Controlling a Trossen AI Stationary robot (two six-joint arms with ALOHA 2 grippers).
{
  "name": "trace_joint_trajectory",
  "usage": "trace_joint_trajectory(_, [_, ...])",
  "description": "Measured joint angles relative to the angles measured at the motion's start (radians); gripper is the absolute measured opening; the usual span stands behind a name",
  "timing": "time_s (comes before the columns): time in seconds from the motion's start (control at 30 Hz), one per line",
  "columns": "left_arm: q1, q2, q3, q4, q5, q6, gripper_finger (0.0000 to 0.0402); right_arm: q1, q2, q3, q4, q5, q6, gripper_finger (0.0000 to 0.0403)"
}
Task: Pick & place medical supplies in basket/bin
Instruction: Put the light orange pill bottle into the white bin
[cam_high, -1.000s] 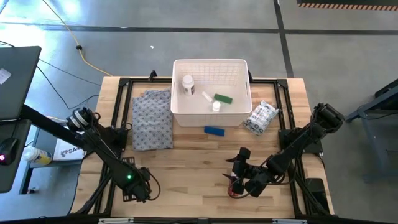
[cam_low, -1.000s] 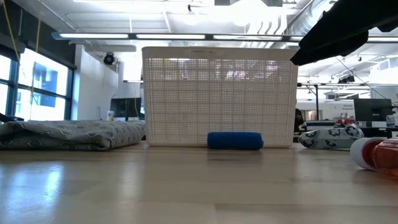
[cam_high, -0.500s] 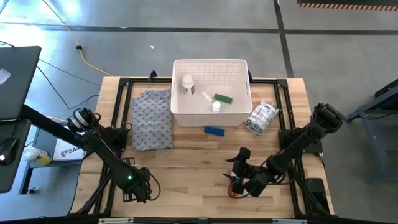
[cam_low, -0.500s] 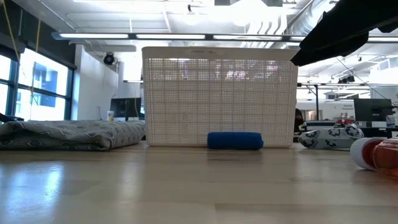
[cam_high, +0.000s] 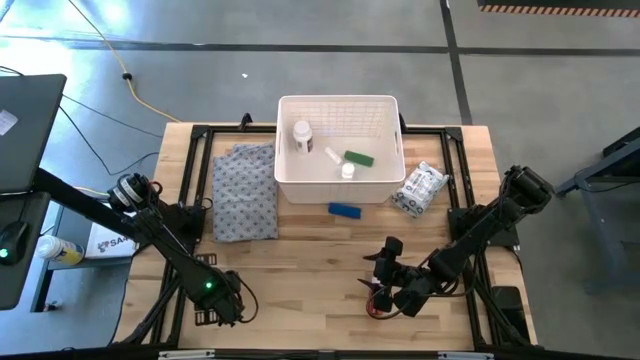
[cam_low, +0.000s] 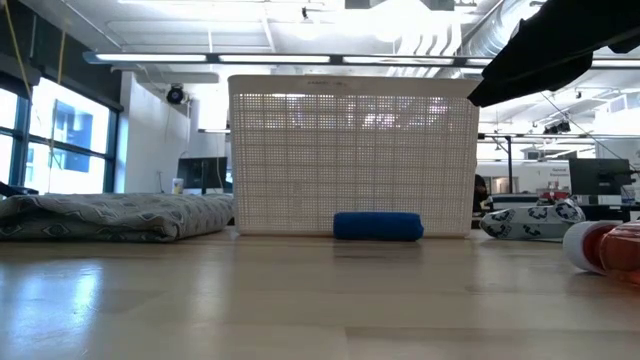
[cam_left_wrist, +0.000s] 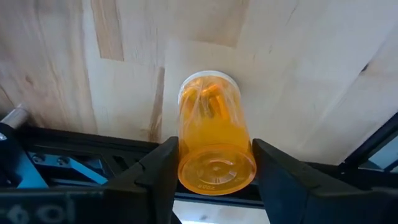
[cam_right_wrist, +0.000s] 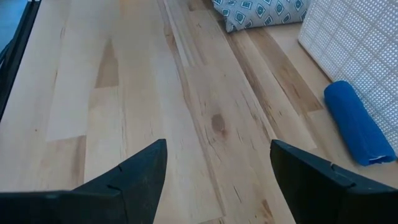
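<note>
At table's near left edge, left gripper (cam_left_wrist: 214, 171) clamped on one orange pill bottle (cam_left_wrist: 213, 140). Right gripper (cam_right_wrist: 217, 171) spread open. In white basket (cam_high: 338, 148), four items; one blue block (cam_high: 344, 210) just outside.

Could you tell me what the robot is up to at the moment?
It is sorting medical supplies into the white basket, which already holds a few items. The left gripper, at the table's near left edge, has its fingers on either side of an orange pill bottle. The right gripper waits open near a red bottle. A blue block and a white packet lie outside the basket.
</note>
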Motion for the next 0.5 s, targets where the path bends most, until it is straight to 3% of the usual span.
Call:
trace_joint_trajectory(0.3, [0.001,0.0,0.005,-0.043,0.042,0.061,0.0221,0.0,0.0,0.0,0.0,0.0,0.0,0.0275])
trace_joint_trajectory(0.5, [0.055,-0.001,0.092,-0.144,0.03,0.163,0.0213,0.0,0.0,0.0,0.0,0.0,0.0,0.0275])
